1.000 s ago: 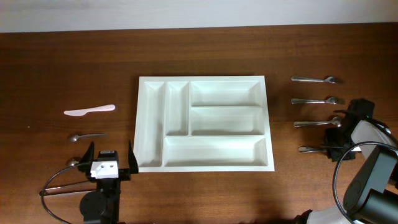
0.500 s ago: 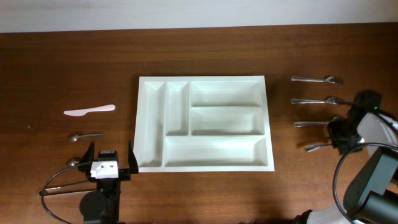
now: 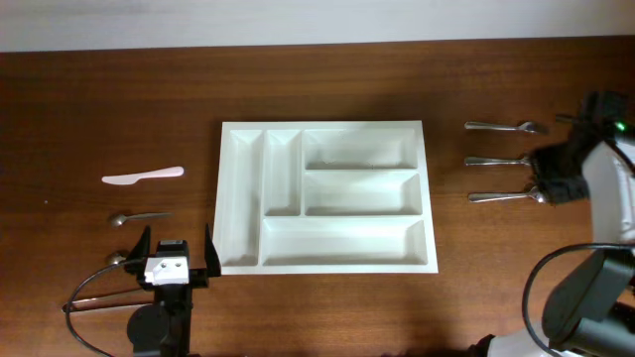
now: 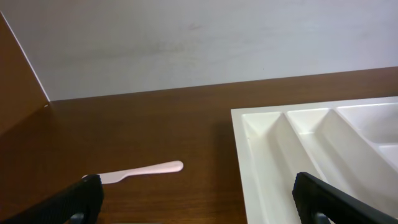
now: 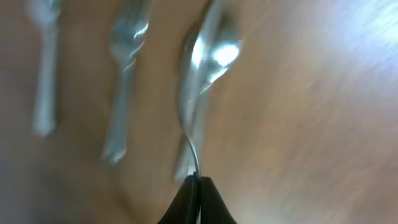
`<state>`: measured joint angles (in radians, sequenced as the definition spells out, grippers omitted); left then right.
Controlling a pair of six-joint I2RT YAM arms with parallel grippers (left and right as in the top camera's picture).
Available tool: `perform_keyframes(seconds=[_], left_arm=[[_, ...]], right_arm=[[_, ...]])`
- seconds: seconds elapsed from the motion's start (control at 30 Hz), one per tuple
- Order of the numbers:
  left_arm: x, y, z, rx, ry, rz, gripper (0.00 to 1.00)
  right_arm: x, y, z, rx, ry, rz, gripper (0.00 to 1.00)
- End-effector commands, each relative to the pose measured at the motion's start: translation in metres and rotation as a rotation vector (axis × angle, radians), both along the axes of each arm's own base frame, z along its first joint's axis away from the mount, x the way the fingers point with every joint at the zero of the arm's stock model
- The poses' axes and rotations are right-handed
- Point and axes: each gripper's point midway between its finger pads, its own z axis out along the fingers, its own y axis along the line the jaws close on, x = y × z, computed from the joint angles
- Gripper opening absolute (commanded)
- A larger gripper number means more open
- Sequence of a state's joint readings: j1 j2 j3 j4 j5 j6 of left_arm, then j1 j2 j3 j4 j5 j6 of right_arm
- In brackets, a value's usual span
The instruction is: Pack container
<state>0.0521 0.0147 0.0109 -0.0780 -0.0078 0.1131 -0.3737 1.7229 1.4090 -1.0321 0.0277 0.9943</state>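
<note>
Wooden counter (image 3: 99, 99) with white container (image 3: 362, 171), centred.
One spoon (image 5: 208, 62) has been lifted, clenched in the right pincer (image 5: 198, 186); left pincer (image 3: 176, 253) is spread, released.

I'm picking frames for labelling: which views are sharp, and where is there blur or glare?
Overhead: sharp, evenly lit, container edges crisp. Left wrist: sharp, soft shadow beside the container. Right wrist: heavily motion-blurred, cutlery smeared, glare on a spoon bowl; only the right gripper and its thin metal handle look defined.
</note>
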Motion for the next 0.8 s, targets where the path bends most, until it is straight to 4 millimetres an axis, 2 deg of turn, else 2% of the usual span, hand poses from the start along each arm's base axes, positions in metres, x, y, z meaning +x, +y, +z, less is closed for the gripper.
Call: perform_keyframes(seconds=[0.0, 0.2, 0.27, 0.33, 0.47, 0.6, 0.7, 0.73, 0.77], left_arm=[[0.000, 0.001, 0.000, 0.016, -0.001, 0.001, 0.99], [0.000, 0.001, 0.000, 0.016, 0.000, 0.001, 0.99], [0.000, 0.001, 0.000, 0.016, -0.001, 0.001, 0.99], [0.000, 0.001, 0.000, 0.016, -0.001, 0.001, 0.99], [0.000, 0.001, 0.000, 0.016, 0.000, 0.001, 0.99], [0.000, 0.001, 0.000, 0.016, -0.001, 0.001, 0.99], [0.000, 0.001, 0.000, 0.016, -0.001, 0.001, 0.99], [0.000, 0.001, 0.000, 0.016, -0.001, 0.001, 0.99], [0.000, 0.001, 0.000, 0.016, -0.001, 0.001, 0.99]], right_arm=[[0.027, 0.059, 0.012, 0.144, -0.076, -0.006, 0.04], [0.040, 0.147, 0.014, 0.214, -0.083, 0.046, 0.04], [0.039, 0.172, 0.014, 0.225, -0.076, 0.063, 0.04], [0.037, 0.187, 0.013, 0.202, -0.072, 0.074, 0.04], [0.034, 0.200, 0.013, 0.151, -0.068, 0.116, 0.05], [0.034, 0.196, 0.012, 0.131, -0.066, 0.111, 0.08], [0.036, 0.181, 0.012, 0.087, -0.070, 0.105, 0.18], [0.037, 0.176, 0.013, 0.068, -0.071, 0.114, 0.26], [0.037, 0.170, 0.013, 0.044, -0.071, 0.125, 0.37]])
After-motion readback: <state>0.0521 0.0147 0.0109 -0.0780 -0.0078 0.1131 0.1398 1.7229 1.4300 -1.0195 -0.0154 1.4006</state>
